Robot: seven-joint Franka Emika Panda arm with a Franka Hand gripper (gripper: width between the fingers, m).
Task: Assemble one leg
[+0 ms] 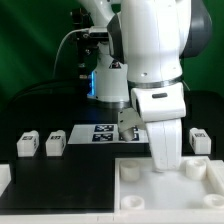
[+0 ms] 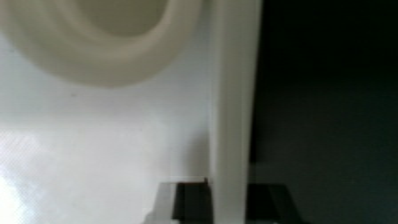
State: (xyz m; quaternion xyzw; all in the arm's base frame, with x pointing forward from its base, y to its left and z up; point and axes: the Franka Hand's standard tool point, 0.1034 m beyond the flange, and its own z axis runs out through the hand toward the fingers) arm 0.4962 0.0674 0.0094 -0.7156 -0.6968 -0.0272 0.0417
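Note:
Two legs, small white blocks with tags (image 1: 27, 143) (image 1: 55, 143), lie at the exterior view's left, and a third leg (image 1: 199, 140) lies at its right. None is held. My gripper (image 1: 165, 166) has come down on the far rim of the large white panel (image 1: 205, 183) with round sockets. In the wrist view the gripper (image 2: 226, 196) straddles that upright rim, with a dark finger (image 2: 185, 205) pressed on each side of it. The panel's flat face (image 2: 89, 140) and one round socket (image 2: 111, 35) fill the wrist view's left, and the black table fills its right. No leg shows there.
The marker board (image 1: 98, 132) lies on the black table behind the panel. A white piece (image 1: 4, 178) sits at the exterior view's lower left edge. The arm's bulky white body (image 1: 150, 45) hides the middle of the scene.

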